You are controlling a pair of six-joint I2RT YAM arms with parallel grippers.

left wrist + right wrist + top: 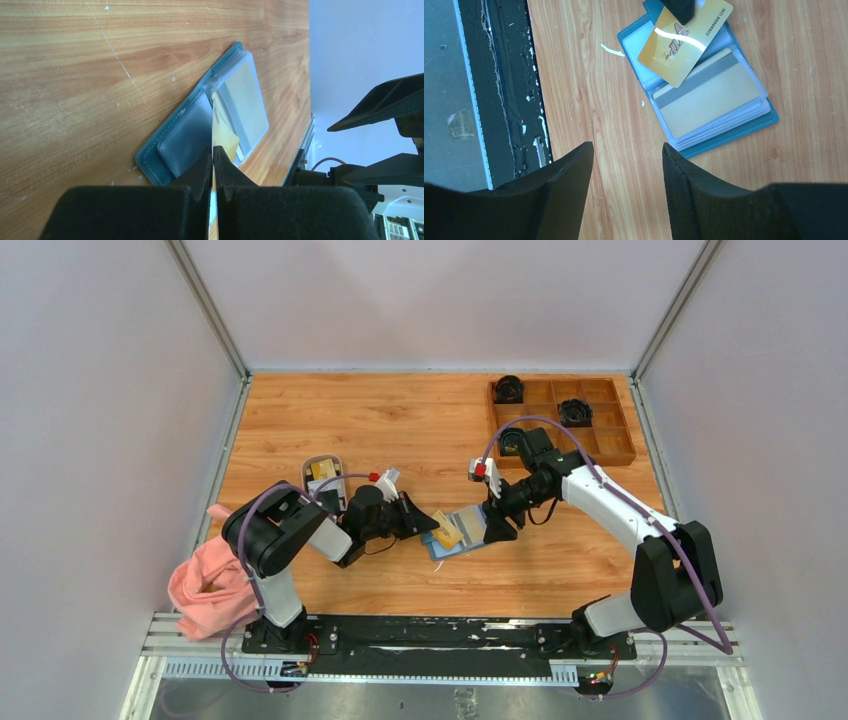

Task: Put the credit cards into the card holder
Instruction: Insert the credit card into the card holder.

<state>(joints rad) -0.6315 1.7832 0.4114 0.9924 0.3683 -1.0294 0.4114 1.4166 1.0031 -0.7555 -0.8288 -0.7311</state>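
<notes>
The left gripper (213, 150) pinches a yellow card (684, 45) just above the open blue wallet (185, 135). The right gripper (626, 150) is partly open and holds nothing beside the wallet. It looks best to tuck one card corner into a clear pocket, then slide slowly.

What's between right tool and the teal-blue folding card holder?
Only wooden tabletop and a tiny white fleck between right tool and teal-blue card holder; right wrist view shows it.
</notes>
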